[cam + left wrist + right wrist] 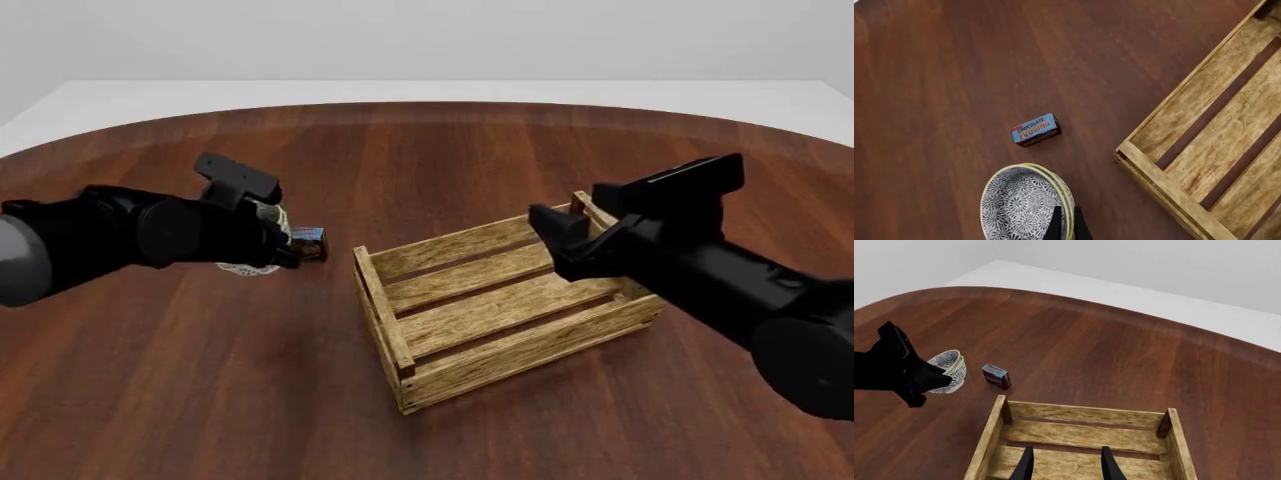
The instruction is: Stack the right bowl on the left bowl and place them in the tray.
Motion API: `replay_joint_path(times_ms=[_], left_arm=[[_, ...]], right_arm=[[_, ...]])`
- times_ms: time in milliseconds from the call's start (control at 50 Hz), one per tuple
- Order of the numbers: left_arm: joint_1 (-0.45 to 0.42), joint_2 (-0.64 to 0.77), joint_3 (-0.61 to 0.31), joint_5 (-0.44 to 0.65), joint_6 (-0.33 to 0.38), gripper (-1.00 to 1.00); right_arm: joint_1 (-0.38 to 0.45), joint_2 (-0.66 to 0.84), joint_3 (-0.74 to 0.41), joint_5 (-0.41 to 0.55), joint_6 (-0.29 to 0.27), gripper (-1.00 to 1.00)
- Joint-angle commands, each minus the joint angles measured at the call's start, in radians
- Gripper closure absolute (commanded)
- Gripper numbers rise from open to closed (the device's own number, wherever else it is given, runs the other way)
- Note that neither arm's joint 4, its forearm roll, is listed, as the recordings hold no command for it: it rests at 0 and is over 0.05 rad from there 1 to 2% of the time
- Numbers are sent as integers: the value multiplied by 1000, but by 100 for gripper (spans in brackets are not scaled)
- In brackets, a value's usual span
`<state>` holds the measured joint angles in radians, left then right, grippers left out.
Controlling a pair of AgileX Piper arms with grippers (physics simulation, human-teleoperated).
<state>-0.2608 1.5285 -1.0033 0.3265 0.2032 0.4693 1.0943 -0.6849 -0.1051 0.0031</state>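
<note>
Two patterned black-and-white bowls (1017, 205) with yellow-green rims sit nested one in the other. My left gripper (1067, 226) is shut on their near rim. In the front view the bowls (247, 267) are mostly hidden under the left gripper (280, 245), left of the tray (380, 295). In the right wrist view the bowls (947, 367) look tilted. The tray (1081, 415) is a light-wood slatted crate and holds nothing. My right gripper (1066, 464) is open and empty above the tray's right part, as the front view (554, 235) also shows.
A small blue-and-red chocolate pudding box (1035, 130) lies on the dark wood table between the bowls and the tray's far left corner (310, 240). The tray's corner (1127, 150) is close to the bowls.
</note>
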Motion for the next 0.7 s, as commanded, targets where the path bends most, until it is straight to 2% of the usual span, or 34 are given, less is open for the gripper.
replay_joint_path(times_ms=[20,220,700], left_arm=[[13,3,-99,34,1,100],[-34,-7,-199,107,36,100],[-197,69,-391,209,38,100]], right_arm=[[-8,-13,-3,8,5,-100],[-33,-43,-5,18,3,-100],[-83,-94,-17,47,15,-100]])
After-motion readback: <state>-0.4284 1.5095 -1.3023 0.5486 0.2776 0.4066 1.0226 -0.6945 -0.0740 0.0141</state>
